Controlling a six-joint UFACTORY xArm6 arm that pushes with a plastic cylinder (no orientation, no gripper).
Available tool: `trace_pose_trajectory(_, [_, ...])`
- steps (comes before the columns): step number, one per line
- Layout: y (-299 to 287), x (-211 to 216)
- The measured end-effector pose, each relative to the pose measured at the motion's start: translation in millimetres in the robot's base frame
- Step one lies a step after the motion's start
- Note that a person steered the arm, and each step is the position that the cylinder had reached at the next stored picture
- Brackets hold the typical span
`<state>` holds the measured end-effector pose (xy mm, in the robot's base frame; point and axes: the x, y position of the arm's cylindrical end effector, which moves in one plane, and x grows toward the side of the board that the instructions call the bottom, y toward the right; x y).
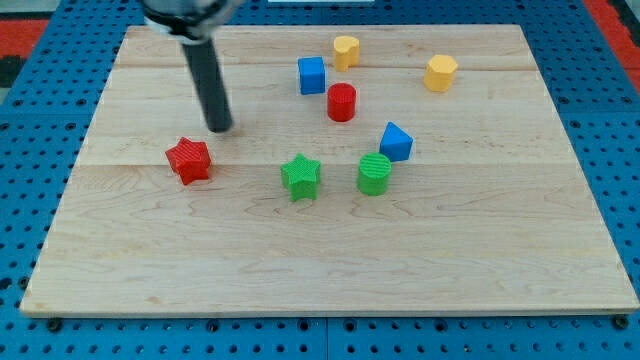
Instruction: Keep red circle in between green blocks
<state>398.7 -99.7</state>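
Step in hand: getting round to the red circle (341, 102) so it can be shoved down toward the view's bottom, into the gap between the green star (300, 176) and the green cylinder (374, 173).
Technique: best judged as a swing to the view's top side of the circle, then a straight, slow push downward; contact dead centre on the round wall, or a sideways roll-off looks likely.
Hazards: blue cube (311, 75) just beside the circle at upper left, yellow block (346, 50) above it, blue block (396, 141) near the cylinder; tight approach lane, easy to clip one.
Gap: greens close together, narrow slot, so a gentle finish to avoid knocking either one away.
Claw: none fitted, nothing to spread or pinch; only a bare dark rod.
Tip: my tip (219, 129) down on the board, just above the red star (189, 160), not touching it.
Red circle versus tip: well apart, off to the view's right and slightly higher.
Red circle versus greens: above the gap, not yet between them.
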Motion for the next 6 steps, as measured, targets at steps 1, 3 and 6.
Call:
trace_pose_trajectory(1, [47,-2])
trace_pose_trajectory(3, [156,-33])
trace_pose_trajectory(6, [39,-13])
